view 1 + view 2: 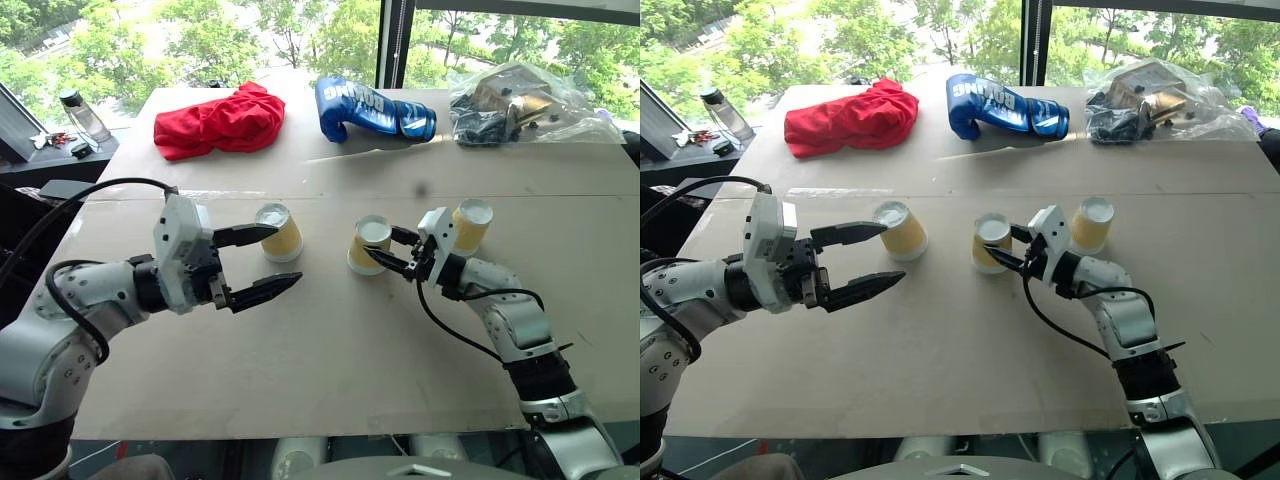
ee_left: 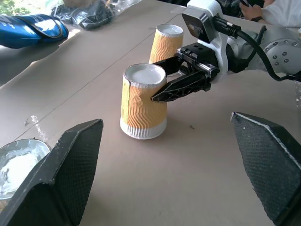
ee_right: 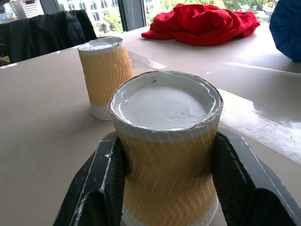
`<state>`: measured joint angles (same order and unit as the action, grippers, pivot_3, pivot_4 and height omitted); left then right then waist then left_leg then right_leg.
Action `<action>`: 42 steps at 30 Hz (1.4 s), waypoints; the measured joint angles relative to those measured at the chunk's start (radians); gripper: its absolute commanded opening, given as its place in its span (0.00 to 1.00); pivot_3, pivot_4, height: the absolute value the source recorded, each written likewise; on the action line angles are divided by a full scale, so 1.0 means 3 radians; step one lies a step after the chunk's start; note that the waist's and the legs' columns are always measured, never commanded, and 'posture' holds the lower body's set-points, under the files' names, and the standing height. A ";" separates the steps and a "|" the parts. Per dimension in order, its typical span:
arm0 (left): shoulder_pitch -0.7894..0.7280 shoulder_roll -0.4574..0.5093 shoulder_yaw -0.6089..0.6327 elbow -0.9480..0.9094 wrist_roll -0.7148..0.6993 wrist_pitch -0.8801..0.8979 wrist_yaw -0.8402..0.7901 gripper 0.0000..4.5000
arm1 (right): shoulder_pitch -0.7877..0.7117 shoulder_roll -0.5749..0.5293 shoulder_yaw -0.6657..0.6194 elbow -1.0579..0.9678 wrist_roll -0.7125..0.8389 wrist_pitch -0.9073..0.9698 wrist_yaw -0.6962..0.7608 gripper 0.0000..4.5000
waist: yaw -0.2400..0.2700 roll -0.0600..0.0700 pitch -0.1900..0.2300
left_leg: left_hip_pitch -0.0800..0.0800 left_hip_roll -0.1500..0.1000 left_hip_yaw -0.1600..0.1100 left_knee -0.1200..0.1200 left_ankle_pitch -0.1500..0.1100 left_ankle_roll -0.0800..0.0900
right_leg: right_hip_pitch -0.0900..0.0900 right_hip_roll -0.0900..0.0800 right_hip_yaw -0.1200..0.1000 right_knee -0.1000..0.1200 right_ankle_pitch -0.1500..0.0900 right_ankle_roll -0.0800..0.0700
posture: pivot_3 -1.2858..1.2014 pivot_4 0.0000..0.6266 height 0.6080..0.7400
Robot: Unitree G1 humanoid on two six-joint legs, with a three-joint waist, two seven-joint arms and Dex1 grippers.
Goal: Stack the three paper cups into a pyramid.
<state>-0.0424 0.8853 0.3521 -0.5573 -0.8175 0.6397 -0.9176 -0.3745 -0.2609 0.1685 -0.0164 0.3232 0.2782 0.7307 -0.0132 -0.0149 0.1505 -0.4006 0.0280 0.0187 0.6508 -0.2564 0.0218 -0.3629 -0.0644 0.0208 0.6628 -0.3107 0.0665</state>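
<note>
Three paper cups stand upside down in a row across the middle of the table. My right gripper [image 1: 380, 248] is shut on the middle cup [image 1: 366, 243], its fingers [image 3: 240, 181] pressed against both ribbed sides. This cup [image 2: 141, 101] sits at the tabletop; I cannot tell whether it touches. The right cup [image 1: 472, 224] stands just behind that wrist. The left cup [image 1: 279, 232] stands beside my left gripper [image 1: 286, 255], which is wide open and holds nothing, its upper fingertip over that cup. No pyramid is in view.
Along the far edge of the table [image 1: 330, 380] lie a red cloth [image 1: 220, 120], a blue boxing glove [image 1: 370, 108] and a clear plastic bag [image 1: 520, 105] with dark items. A bottle [image 1: 85, 115] stands on a ledge at the far left.
</note>
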 measured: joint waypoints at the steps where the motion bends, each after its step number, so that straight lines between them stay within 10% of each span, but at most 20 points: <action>1: 0.0005 -0.0007 0.0000 -0.0005 0.0001 -0.0002 0.0022 1.00 | -0.0009 0.0015 0.0003 0.0024 -0.0015 -0.0002 -0.0012 0.52 | 0.0000 0.0000 0.0000 | 0.0000 0.0000 0.0000 0.0000 0.0000 0.0000 | 0.0000 0.0000 0.0000 0.0000 0.0000 0.0000 | 0.52 0.24 1.00; 6: 0.0011 -0.0029 -0.0004 -0.0013 0.0001 -0.0004 0.0093 1.00 | 0.0003 -0.0010 -0.0016 0.0056 -0.0044 -0.0029 -0.0012 0.99 | -0.0005 0.0000 0.0000 | 0.0000 0.0000 0.0001 0.0000 -0.0001 0.0001 | 0.0000 0.0000 0.0001 0.0000 0.0000 0.0000 | 0.52 0.24 1.00; 22: -0.0465 -0.0058 -0.0320 0.0014 -0.0040 0.0039 0.0075 1.00 | 0.0797 -0.0150 -0.0836 -0.0872 -0.0228 -0.0753 -0.0683 0.99 | -0.0005 0.0000 0.0000 | 0.0003 -0.0001 0.0003 0.0000 -0.0003 0.0004 | 0.0001 0.0000 0.0004 0.0003 0.0001 0.0001 | 0.52 0.24 1.00; 40: -0.0835 -0.0095 -0.0487 0.0100 -0.0065 0.0096 0.0060 1.00 | 0.0576 0.0182 -0.1014 -0.0042 -0.0425 -0.0744 -0.1362 0.99 | -0.0011 0.0001 0.0000 | 0.0004 0.0000 0.0005 -0.0001 0.0002 -0.0004 | 0.0000 0.0003 0.0007 0.0002 0.0001 0.0001 | 0.52 0.24 1.00; 42: -0.0835 -0.0095 -0.0487 0.0100 -0.0057 0.0091 0.0058 1.00 | 0.0564 0.0195 -0.1014 -0.0004 -0.0404 -0.0726 -0.1362 0.88 | -0.0010 0.0001 0.0001 | 0.0004 0.0000 0.0005 -0.0001 0.0002 -0.0004 | 0.0000 0.0003 0.0007 0.0003 0.0001 0.0001 | 0.52 0.24 1.00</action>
<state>-0.2928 0.8567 0.2059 -0.5274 -0.8346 0.6671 -0.9001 -0.2052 -0.2022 -0.1358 -0.0175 0.2021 0.0604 0.3220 -0.0161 -0.0146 0.1506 -0.3995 0.0279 0.0202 0.6505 -0.2557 0.0206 -0.3628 -0.0633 0.0228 0.6636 -0.3106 0.0667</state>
